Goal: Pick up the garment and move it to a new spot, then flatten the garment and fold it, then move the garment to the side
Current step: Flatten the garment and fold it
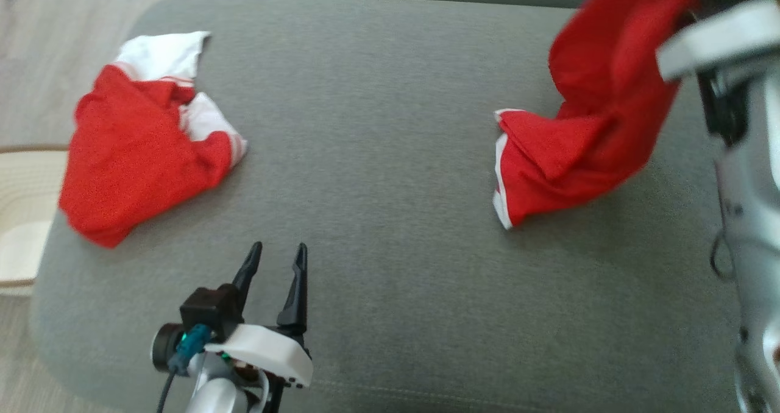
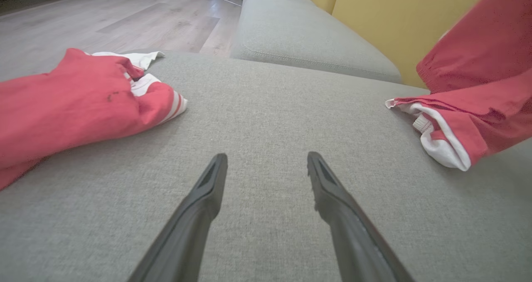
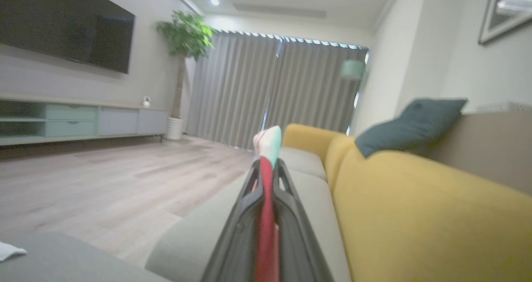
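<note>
A red garment (image 1: 585, 133) with white trim hangs from the upper right of the head view, its lower end resting bunched on the grey cushion (image 1: 378, 157). My right gripper (image 3: 267, 169) is shut on its cloth, a red strip pinched between the fingers with a white edge poking past the tips. In the left wrist view the same garment (image 2: 478, 107) droops at the right. My left gripper (image 1: 277, 257) stands open low over the cushion's front, nothing between its fingers (image 2: 208, 190). A second red and white garment (image 1: 140, 145) lies crumpled at the cushion's left.
A grey sofa seat (image 2: 299, 36) and a yellow backrest (image 3: 415, 215) lie beyond the cushion. A dark pillow (image 3: 407, 124) rests on the backrest. Wood floor (image 3: 104, 182) stretches to the left. A pale basket (image 1: 21, 212) stands off the cushion's left edge.
</note>
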